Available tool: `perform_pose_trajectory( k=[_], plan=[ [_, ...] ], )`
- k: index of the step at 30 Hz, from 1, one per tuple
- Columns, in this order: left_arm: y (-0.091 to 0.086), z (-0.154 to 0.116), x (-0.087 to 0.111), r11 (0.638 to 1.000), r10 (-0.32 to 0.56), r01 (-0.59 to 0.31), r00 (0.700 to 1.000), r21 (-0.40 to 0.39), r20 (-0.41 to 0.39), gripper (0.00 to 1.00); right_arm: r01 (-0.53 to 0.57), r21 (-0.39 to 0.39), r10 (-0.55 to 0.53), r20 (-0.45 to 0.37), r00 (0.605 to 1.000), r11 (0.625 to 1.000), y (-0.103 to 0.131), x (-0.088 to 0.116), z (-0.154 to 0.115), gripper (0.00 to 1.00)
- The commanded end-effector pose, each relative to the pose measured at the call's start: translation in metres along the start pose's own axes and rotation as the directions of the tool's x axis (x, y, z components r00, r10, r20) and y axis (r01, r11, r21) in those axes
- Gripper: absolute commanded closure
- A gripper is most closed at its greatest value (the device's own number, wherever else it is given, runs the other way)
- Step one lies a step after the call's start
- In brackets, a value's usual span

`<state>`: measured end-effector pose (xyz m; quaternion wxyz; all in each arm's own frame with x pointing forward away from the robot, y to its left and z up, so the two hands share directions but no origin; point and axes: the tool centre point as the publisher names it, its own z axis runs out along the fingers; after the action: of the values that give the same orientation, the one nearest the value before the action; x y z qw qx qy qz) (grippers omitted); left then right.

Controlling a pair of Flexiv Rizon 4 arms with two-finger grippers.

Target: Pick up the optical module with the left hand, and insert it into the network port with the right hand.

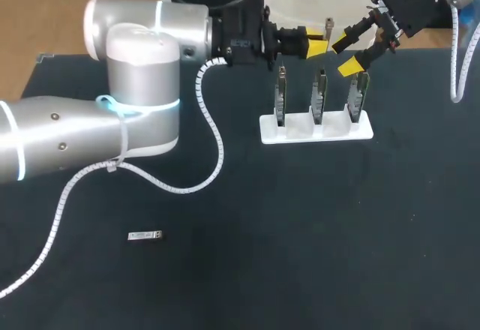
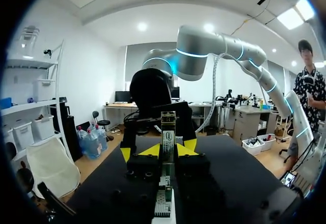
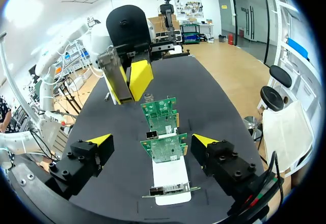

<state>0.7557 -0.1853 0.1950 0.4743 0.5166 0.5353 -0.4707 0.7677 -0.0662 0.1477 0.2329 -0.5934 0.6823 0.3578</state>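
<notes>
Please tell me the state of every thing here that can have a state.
left gripper: jaws shut on the held optical module
held optical module: gripped, not in any port
right gripper: jaws open, empty
network cards: upright in white holder
second optical module: lying flat on table

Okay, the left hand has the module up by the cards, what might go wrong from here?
1. The silver optical module stands in the left hand, with the open right hand close by. A misjudged closing might strike fingers instead of the module, or let it slip.
2. Both hands are near the green network cards in the white holder, so dropping lower may knock a card.
</notes>
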Motion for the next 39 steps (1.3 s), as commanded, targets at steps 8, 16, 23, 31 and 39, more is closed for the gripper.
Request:
perform_pose_trajectory(
  k=[8,16,23,31,39],
  plan=[
    [0.0,0.008,0.0076,1.0,-0.009,0.009,1.0,0.003,0.013,1.0,0.0,0.004,0.0,0.0,1.0,1.0,0.0013,0.0,0.0004,0.0],
    [-0.0024,0.012,0.0085,1.0,-0.004,0.004,1.0,-0.003,0.009,1.0,0.0,0.004,0.0,0.0,1.0,1.0,0.0013,0.0,0.0004,0.0],
    [-0.0013,0.0118,0.0095,0.999,-0.006,0.007,1.0,-0.033,0.013,1.0,0.0,0.004,0.0,0.0,1.0,1.0,0.0013,0.0,0.0004,0.0],
    [-0.0003,0.0122,0.0093,0.999,-0.003,0.003,1.0,-0.047,0.006,1.0,0.0,0.004,0.0,0.0,1.0,1.0,0.0013,0.0,0.0004,0.0],
    [0.0001,0.0131,0.0107,0.999,-0.002,0.002,1.0,-0.049,-0.005,1.0,0.0,0.004,0.0,0.0,1.0,1.0,0.0013,0.0,0.0004,0.0]
  ],
)
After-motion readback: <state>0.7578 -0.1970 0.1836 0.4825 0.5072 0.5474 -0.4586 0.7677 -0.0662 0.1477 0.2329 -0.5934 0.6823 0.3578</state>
